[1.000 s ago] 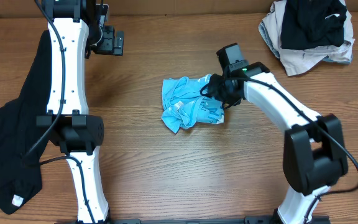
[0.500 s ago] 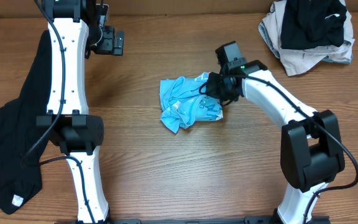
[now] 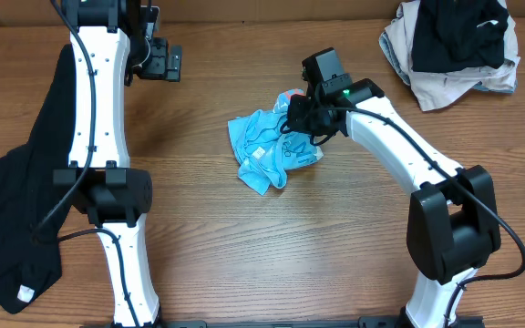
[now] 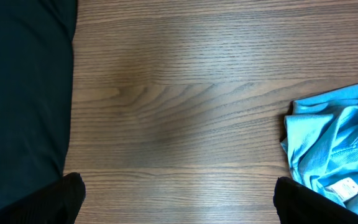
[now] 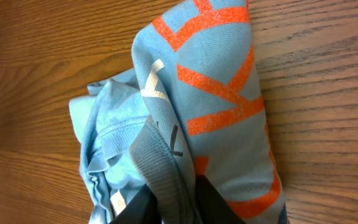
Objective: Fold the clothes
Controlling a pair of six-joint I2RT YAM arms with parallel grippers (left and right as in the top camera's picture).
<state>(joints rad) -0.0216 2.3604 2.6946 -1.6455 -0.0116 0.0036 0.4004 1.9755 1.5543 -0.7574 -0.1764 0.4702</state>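
My right arm bends in to the middle of the table [image 3: 244,255], where the right claw [image 3: 301,123] pinches a fold of the light-blue T-shirt [image 3: 267,150], which lies crumpled there. My left claw [image 3: 166,62] hangs spread near the far edge, holding nothing. The shirt shows big orange-red letters [image 5: 219,81], one like a K; its small white tag [image 4: 344,186] I cannot read.
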